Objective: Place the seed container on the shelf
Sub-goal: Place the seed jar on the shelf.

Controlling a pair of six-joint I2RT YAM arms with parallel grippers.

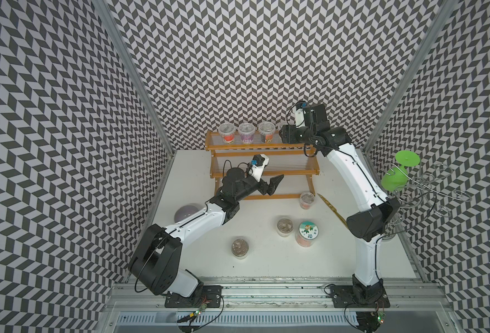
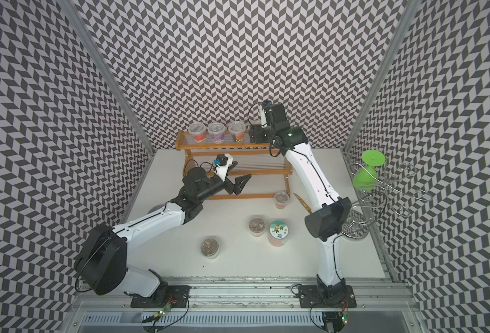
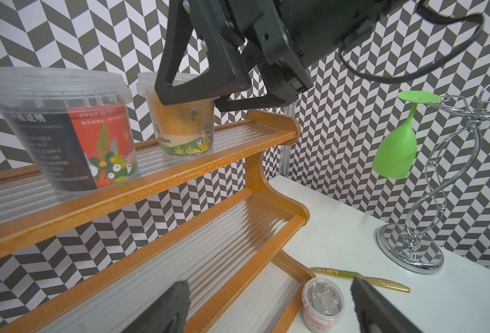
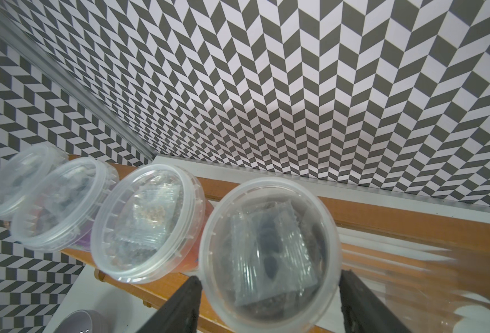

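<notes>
The right gripper (image 4: 269,275) straddled the seed container (image 3: 183,129) on the far top step of the shelf (image 1: 255,147); whether it squeezed could not be told. The left gripper (image 1: 275,184) hung open, empty.

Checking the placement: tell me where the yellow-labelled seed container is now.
In the left wrist view, the yellow-labelled seed container stands on the shelf's top tier, at the row's right end, between the right gripper's fingers.

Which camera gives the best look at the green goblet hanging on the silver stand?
The left wrist view: the green goblet shows side-on, whole, hanging upside down from the wire stand. Both top views see the goblet from above, partly crossed by wires. The right wrist view misses it.
</notes>
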